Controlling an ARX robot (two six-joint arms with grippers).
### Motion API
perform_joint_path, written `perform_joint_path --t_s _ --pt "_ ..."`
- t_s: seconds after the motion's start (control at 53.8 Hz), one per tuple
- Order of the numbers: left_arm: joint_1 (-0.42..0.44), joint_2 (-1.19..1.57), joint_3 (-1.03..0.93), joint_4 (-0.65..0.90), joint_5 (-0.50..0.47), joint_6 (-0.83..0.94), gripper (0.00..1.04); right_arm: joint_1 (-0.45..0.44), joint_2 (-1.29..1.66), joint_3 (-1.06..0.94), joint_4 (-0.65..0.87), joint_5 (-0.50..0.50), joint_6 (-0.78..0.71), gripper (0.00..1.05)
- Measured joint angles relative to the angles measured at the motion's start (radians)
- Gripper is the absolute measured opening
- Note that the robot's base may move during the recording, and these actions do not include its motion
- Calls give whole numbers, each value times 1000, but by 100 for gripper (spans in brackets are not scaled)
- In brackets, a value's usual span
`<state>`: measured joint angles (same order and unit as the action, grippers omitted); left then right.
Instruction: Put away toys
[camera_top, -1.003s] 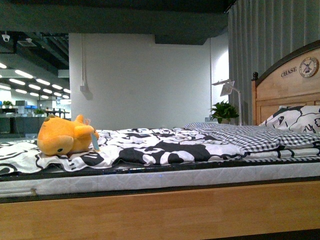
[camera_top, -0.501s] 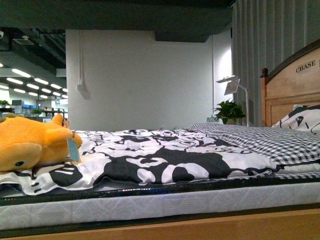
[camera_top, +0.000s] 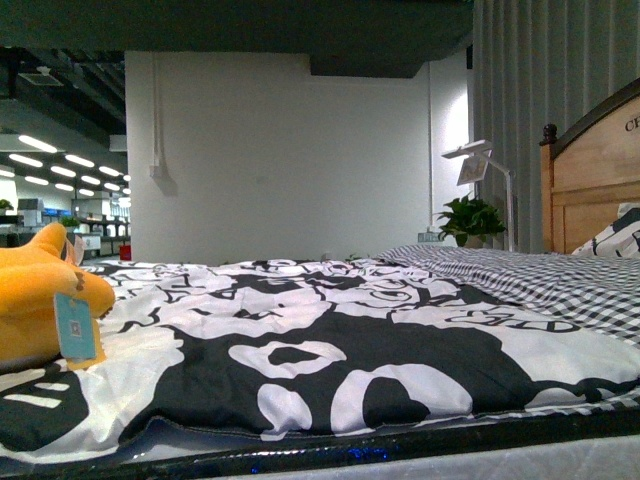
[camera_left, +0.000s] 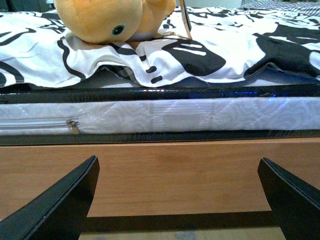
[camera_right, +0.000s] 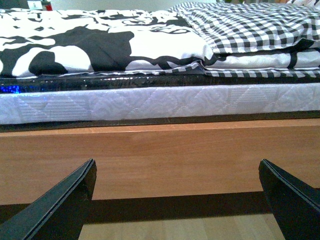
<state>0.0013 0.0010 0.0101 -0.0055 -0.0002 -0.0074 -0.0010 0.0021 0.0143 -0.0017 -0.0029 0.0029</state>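
Note:
An orange-yellow plush toy lies on the black-and-white quilt at the far left of the front view, a pale blue tag hanging from it. In the left wrist view the same toy rests near the mattress edge, its black eye facing me. My left gripper hangs open below it, level with the wooden bed rail, nothing between its fingers. My right gripper is open too, low in front of the rail further along the bed, away from the toy. Neither arm shows in the front view.
The bed has a wooden side rail, a white mattress and a black-and-white quilt. A checked blanket covers the headboard end. A wooden headboard, a desk lamp and a potted plant stand at the right.
The front view has closed in on the bed and shifted right: the toy has grown larger and slid to the left edge, and the headboard is now partly cut off.

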Motion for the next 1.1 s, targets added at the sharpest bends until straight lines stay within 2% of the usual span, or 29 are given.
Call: perform_joint_path --t_s 1.096 --pt "-1 -1 0 0 1 0 98 0 0 0 0 3 0 98"
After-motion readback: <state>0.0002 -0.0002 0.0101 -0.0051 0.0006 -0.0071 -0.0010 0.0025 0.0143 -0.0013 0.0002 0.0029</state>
